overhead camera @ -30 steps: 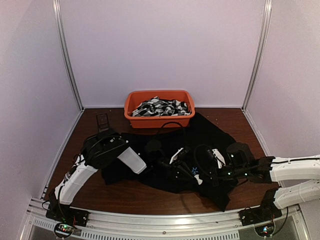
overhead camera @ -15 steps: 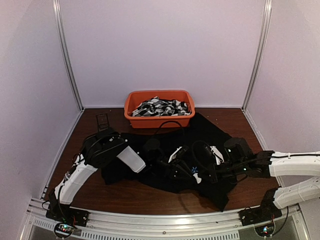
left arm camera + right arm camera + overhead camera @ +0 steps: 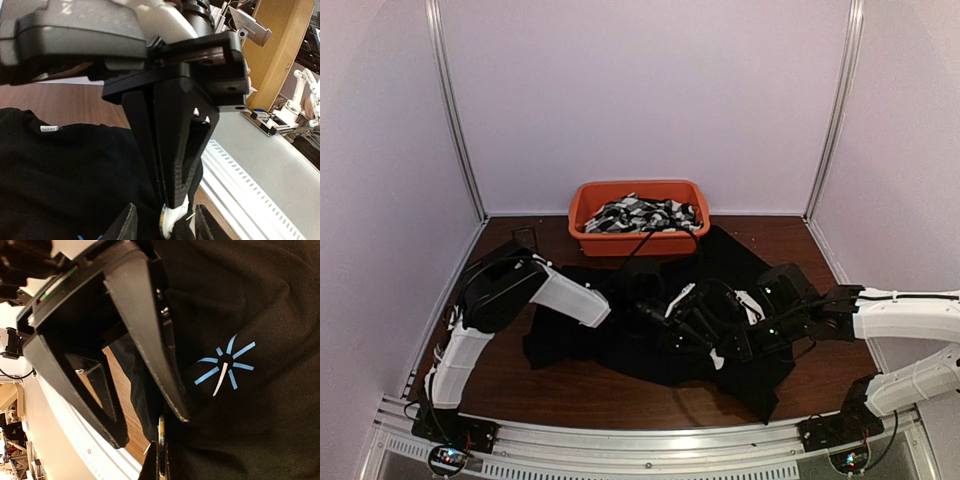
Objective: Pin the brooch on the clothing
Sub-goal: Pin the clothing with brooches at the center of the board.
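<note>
The clothing [image 3: 610,345] is a black shirt spread over the middle of the table; it also fills the left wrist view [image 3: 60,170] and the right wrist view [image 3: 270,300]. It bears a light-blue starburst [image 3: 225,365] and a small white tag [image 3: 49,128]. My right gripper [image 3: 161,465] is shut on the brooch [image 3: 161,432], a thin white and gold piece held edge-on at a fold of the shirt. My left gripper [image 3: 166,221] stands open, one finger on each side of the brooch [image 3: 172,220] and of the right gripper's tips. The two grippers meet at mid-table [image 3: 705,330].
An orange bin [image 3: 582,208] holding black-and-white patterned fabric [image 3: 645,213] stands at the back centre. Brown table [image 3: 570,385] shows in front of the shirt. A ribbed metal rail [image 3: 650,455] runs along the near edge. Pale enclosure walls stand on three sides.
My left gripper's jaws have opened, and its arm has lifted. The right gripper has turned slightly, still shut on the brooch. The starburst is now covered in the top view.
</note>
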`<control>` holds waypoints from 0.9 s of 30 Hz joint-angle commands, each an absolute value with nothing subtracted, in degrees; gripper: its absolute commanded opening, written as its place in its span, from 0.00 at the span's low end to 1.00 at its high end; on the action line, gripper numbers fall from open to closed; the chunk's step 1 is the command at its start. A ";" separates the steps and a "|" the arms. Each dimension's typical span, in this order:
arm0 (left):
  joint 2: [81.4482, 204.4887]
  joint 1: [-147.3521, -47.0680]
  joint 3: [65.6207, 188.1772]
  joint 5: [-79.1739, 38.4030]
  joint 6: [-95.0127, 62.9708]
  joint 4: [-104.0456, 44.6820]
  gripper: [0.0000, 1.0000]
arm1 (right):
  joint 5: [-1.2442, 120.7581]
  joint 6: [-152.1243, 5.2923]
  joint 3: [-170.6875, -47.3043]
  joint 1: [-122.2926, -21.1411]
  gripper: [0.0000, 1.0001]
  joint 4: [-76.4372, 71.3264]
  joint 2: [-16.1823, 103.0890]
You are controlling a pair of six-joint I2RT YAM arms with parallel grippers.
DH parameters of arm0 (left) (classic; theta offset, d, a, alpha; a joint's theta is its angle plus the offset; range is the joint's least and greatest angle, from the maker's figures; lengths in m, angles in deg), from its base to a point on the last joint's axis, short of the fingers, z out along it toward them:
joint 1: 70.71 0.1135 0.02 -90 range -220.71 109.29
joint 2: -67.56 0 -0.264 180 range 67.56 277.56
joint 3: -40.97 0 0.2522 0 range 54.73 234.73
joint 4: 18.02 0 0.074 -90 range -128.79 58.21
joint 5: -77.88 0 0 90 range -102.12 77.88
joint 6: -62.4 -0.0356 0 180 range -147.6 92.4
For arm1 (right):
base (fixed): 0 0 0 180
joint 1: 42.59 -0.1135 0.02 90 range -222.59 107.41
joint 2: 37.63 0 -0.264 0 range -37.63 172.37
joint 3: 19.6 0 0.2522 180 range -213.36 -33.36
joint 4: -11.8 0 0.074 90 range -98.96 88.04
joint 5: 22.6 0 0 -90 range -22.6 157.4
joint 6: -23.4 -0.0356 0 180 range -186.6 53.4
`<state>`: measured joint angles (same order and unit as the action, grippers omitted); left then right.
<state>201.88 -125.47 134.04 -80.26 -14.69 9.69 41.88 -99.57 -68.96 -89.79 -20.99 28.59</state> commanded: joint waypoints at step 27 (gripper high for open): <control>201.15 -127.12 135.68 -82.26 -25.14 -1.29 0.48 | 29.17 -102.55 -67.37 -84.28 0.00 -19.75 29.01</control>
